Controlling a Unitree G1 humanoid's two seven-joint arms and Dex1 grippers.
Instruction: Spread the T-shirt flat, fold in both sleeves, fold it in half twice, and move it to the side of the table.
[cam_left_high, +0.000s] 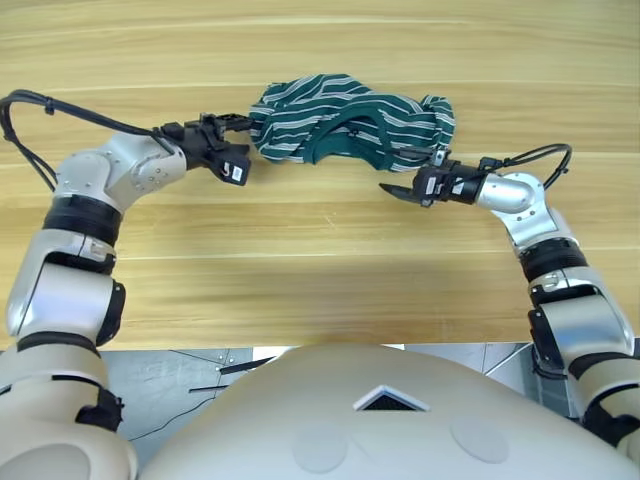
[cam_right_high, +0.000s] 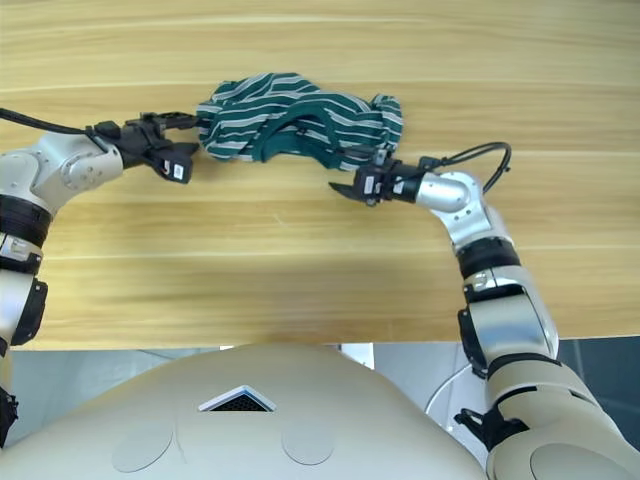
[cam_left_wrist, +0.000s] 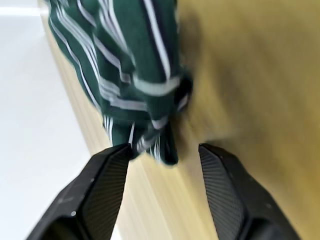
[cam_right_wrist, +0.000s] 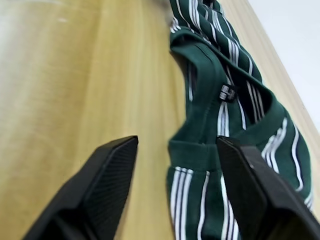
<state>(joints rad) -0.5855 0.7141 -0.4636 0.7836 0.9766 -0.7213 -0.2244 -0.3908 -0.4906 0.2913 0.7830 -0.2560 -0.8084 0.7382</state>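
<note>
T-shirt (cam_left_high: 350, 128) bunched, green with white stripes | left fingers (cam_left_wrist: 105, 175) spread at its edge | right fingers (cam_right_wrist: 110, 170) spread

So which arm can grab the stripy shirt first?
Probably left: the left gripper, open, straddles one end of the T-shirt. The right gripper, also open, lies alongside its near edge.

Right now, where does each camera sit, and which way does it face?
Head, both eyes: forward and down over both arms at the bunched T-shirt on the table; left gripper and right gripper flank it.
Left wrist: on that arm, looking along its open gripper fingers at one T-shirt end.
Right wrist: on that arm, looking along its open gripper fingers at the collar.
Shared: all views show T-shirt and table.
</note>
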